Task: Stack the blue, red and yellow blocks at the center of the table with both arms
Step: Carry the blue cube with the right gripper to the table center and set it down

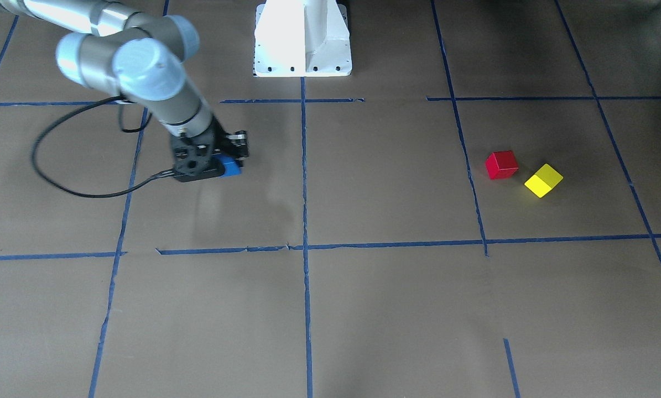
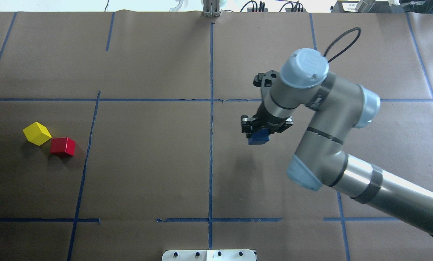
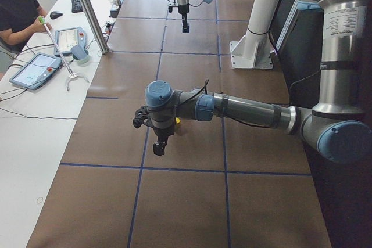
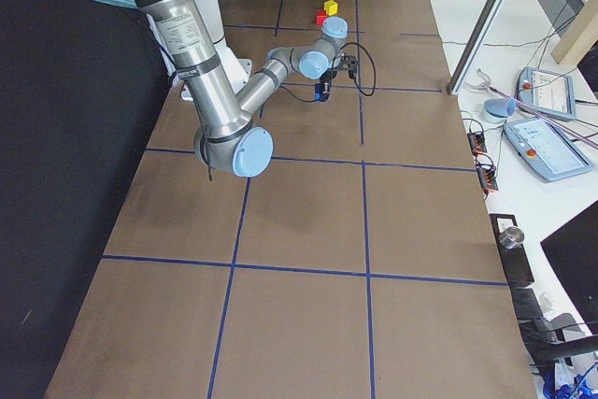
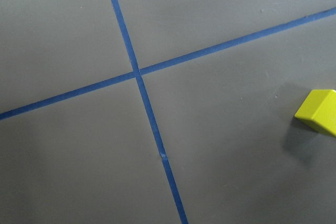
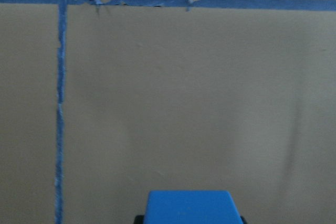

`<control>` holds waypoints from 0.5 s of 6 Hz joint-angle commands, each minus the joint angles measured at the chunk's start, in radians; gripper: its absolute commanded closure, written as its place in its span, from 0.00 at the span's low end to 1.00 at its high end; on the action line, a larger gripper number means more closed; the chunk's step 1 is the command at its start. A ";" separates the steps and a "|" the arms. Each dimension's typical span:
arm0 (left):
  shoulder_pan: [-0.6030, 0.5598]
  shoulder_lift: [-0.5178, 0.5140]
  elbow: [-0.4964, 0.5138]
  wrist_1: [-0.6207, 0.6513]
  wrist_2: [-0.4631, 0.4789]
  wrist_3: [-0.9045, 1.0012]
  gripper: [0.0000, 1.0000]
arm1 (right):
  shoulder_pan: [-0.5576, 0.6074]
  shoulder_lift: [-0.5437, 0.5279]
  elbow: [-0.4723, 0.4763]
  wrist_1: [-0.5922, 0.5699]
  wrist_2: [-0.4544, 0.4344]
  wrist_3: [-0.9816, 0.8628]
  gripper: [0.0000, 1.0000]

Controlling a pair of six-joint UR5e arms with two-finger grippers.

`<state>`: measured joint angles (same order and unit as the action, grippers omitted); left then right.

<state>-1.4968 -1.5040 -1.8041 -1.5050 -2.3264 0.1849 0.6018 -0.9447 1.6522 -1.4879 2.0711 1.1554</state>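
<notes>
R gripper [image 1: 226,162] clamped on blue block [image 2: 258,138], held above table [image 2: 147,163], R of center tape line [image 2: 211,145]. Red block [image 2: 62,146] & yellow block [image 2: 37,133] sit side by side far L. L gripper [image 3: 159,145]: can't tell open/closed. Risk: off-center drop, so the 3-stack leans.

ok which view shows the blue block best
Exterior front-facing: the blue block shows bright in the right claw. Overhead shows it darker, right wrist only one cropped face, exterior right a speck; the rest, nothing.
</notes>
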 commanded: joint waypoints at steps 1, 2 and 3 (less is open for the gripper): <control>0.001 0.005 -0.003 -0.014 0.001 -0.004 0.00 | -0.074 0.197 -0.241 0.090 -0.085 0.206 1.00; 0.001 0.004 -0.003 -0.015 0.001 -0.004 0.00 | -0.079 0.236 -0.299 0.100 -0.089 0.220 0.98; 0.001 0.004 -0.006 -0.015 -0.001 -0.004 0.00 | -0.091 0.233 -0.313 0.100 -0.091 0.233 0.96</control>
<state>-1.4957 -1.5000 -1.8081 -1.5195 -2.3260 0.1812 0.5224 -0.7258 1.3722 -1.3957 1.9845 1.3687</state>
